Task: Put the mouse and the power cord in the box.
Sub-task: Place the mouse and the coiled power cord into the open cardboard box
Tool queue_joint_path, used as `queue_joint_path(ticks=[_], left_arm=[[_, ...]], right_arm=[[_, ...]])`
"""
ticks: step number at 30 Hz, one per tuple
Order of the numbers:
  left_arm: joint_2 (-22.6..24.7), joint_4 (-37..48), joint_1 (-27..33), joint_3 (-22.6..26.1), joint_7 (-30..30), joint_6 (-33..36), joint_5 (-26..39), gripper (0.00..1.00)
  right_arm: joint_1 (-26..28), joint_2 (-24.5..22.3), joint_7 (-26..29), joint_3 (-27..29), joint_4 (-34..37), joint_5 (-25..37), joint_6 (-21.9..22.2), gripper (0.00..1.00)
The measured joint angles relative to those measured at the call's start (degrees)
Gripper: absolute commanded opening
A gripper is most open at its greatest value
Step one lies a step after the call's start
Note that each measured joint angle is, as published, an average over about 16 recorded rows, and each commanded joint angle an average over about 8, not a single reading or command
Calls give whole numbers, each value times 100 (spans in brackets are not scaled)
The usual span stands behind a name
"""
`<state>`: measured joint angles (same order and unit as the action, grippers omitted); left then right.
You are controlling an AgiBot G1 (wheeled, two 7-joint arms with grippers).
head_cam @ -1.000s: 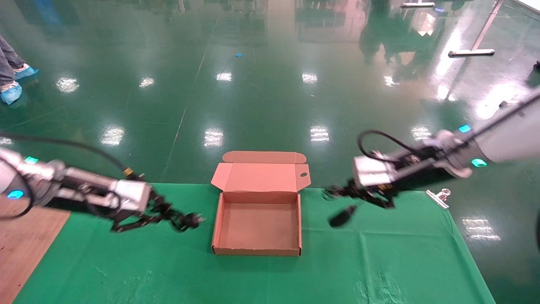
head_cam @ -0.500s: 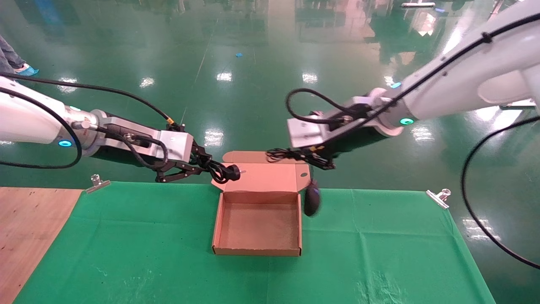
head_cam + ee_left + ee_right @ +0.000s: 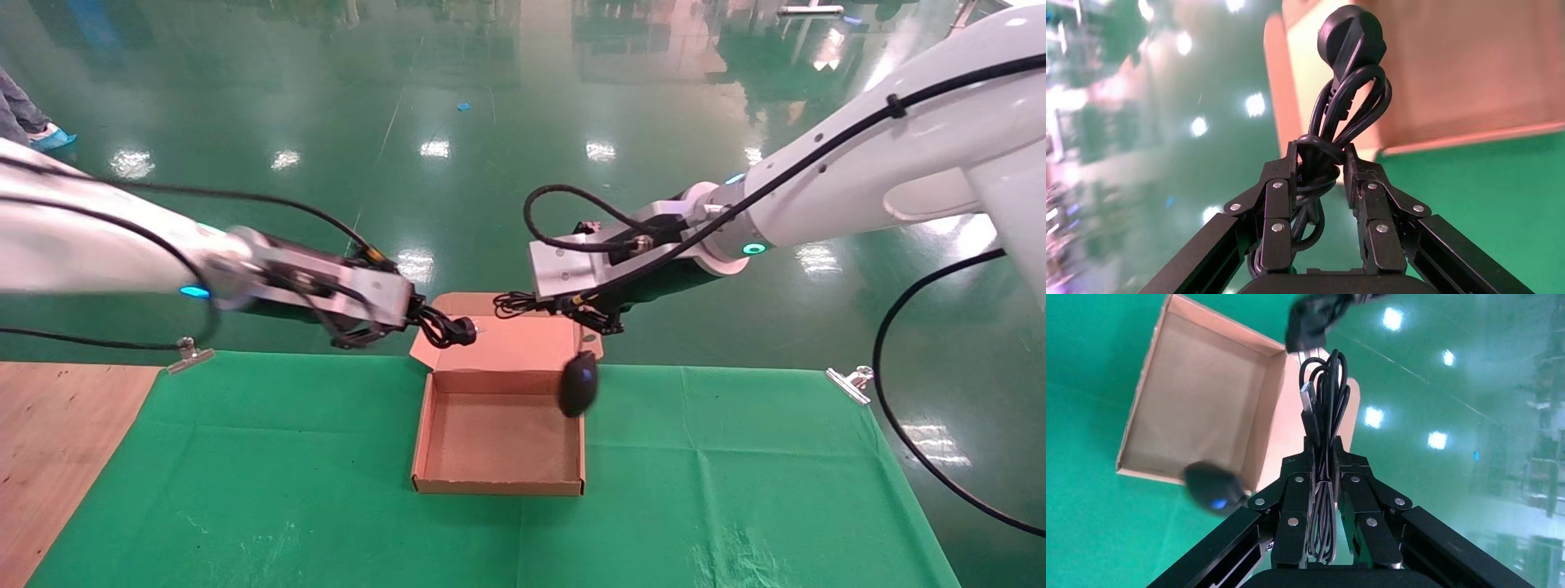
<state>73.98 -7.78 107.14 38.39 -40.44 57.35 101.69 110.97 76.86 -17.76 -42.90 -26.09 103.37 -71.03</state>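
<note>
Head view: left gripper (image 3: pixel 425 322) clamps the power cord (image 3: pixel 449 329); right gripper (image 3: pixel 572 310) pinches the mouse's cable, mouse (image 3: pixel 578 384) dangling, apparently over the box (image 3: pixel 498 487)'s rim. Nothing is boxed yet.

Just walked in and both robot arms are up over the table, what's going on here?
Both arms are carrying things to the open box on the green cloth. The left gripper is shut on the power cord, its plug over the box's raised lid. The right gripper is shut on the mouse's bundled cable, and the mouse dangles below it at the box's right wall. Nothing is in the box yet.
</note>
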Motion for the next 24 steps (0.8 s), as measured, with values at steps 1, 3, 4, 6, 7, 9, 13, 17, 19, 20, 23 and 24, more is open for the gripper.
queue_joint_path(ticks=[1, 3, 4, 6, 7, 9, 13, 17, 19, 20, 23, 24], left_arm=[[53, -48, -112, 7, 16, -213, 8, 0], [154, -185, -370, 26, 74, -662, 21, 0], [201, -272, -512, 39, 125, -889, 24, 0], [286, -476, -816, 76, 264, -1318, 26, 0], [318, -592, -973, 97, 350, -1500, 20, 0], [364, -847, -1283, 158, 554, -1826, 11, 0], [408, -1411, -1862, 368, 1042, -2346, 39, 5], [419, -1904, -2307, 673, 1648, -2699, 119, 15], [422, -2075, -2455, 855, 1987, -2811, 179, 20], [424, -2142, -2510, 951, 2156, -2850, 215, 23], [428, -2281, -2611, 1249, 2661, -2928, 334, 35], [428, -2311, -2628, 1351, 2825, -2947, 377, 42]], right_arm=[[-1, -22, -4, -11, 1, -25, -3, 0], [-3, -73, -19, -25, 8, -72, -18, 0], [-6, -102, -30, -28, 13, -93, -30, 0], [-15, -169, -56, -28, 24, -132, -62, 0], [-23, -205, -70, -25, 28, -149, -81, 0], [-47, -278, -100, -17, 32, -180, -119, 0], [-109, -424, -149, 1, 13, -225, -188, 0], [-175, -556, -173, 17, -34, -254, -241, 0], [-209, -613, -177, 24, -61, -264, -257, 0], [-226, -638, -178, 27, -73, -268, -262, 0], [-274, -699, -180, 36, -102, -282, -266, 0], [-289, -716, -182, 39, -109, -286, -266, 0]])
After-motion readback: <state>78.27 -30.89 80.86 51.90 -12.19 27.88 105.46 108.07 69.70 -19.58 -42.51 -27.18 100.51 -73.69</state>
